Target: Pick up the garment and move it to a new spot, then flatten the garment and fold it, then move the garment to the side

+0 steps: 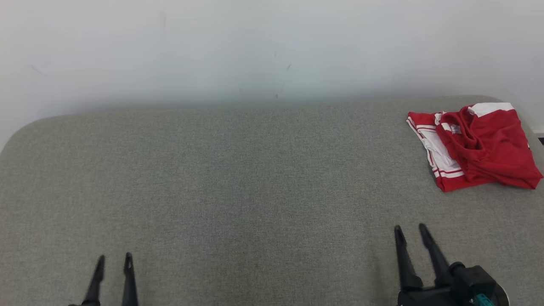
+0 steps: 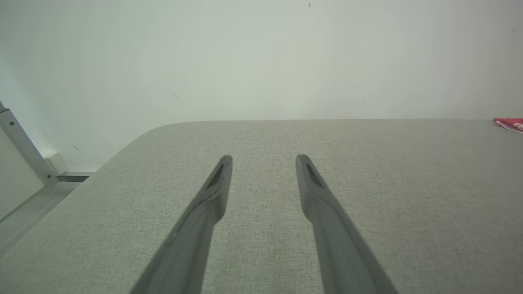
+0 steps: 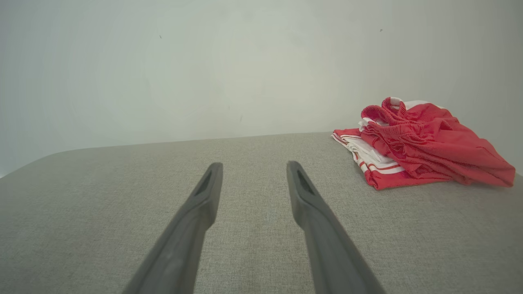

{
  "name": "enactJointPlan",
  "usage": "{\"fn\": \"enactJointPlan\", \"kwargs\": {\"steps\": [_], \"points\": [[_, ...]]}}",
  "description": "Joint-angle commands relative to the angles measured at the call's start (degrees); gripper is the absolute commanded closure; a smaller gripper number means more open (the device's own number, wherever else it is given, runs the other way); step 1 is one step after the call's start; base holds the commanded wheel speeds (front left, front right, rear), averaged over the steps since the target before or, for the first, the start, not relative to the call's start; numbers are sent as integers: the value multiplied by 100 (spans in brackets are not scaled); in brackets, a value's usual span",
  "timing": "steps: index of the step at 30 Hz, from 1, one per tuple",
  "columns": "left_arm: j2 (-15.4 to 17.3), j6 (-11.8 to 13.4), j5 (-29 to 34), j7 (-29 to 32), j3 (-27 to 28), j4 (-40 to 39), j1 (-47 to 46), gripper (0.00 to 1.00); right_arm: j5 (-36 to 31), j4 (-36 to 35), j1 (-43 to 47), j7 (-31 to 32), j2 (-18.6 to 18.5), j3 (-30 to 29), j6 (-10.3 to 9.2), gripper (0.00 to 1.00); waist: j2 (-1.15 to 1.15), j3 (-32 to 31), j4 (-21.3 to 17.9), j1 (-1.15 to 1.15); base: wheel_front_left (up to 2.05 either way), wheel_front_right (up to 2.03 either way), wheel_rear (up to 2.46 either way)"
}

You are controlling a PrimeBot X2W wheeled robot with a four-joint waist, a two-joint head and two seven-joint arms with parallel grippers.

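Left claw [image 1: 114,256], right claw [image 1: 410,227] spread, empty; red garment [image 1: 480,144] heaped far right.

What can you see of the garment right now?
The garment is red with white bands and thin stripes, in a mesh-like knit. It lies crumpled and loosely folded, layers stacked, with a gathered edge on top, at the far right corner of the grey surface. Only the surface touches it.

Soft, even, bright lighting; faint shadows, no glare, slight wide-angle softness at edges.
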Motion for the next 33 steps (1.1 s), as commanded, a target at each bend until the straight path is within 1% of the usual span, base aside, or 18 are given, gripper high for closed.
{"fn": "enactJointPlan", "kwargs": {"steps": [1,3,8,9,15,26,29,30,33], "points": [[-6,-3,-13,8,8,47,-7,100,14,42,11,7,-1,-1,0,100,0,-1,0,0,0,0,0],[-30,-3,-30,22,5,167,29,100,27,147,39,22,1,-3,0,100,0,-1,1,0,0,0,0],[-42,-31,-615,236,96,267,-101,100,644,183,-25,179,2,-40,-1,100,0,-4,1,0,0,0,0],[-46,-42,-857,290,96,269,-119,100,880,188,-42,236,2,-52,-1,100,0,-6,1,0,0,0,0],[-58,-72,-1542,422,77,262,-160,100,1552,202,-93,396,3,-82,-1,100,0,-9,2,0,0,0,0],[-80,-124,-2659,670,86,288,-264,100,2666,237,-182,665,4,-136,-2,100,0,-16,4,0,0,0,0],[-84,-133,-2843,716,91,296,-280,100,2852,244,-198,711,5,-145,-3,100,0,-17,4,0,0,0,0],[-87,-143,-3030,760,96,304,-301,100,3038,250,-214,755,5,-155,-3,100,0,-18,4,0,0,0,0],[-93,-154,-3300,825,102,316,-331,100,3304,260,-235,822,5,-168,-3,100,0,-20,5,0,0,0,0]]}}
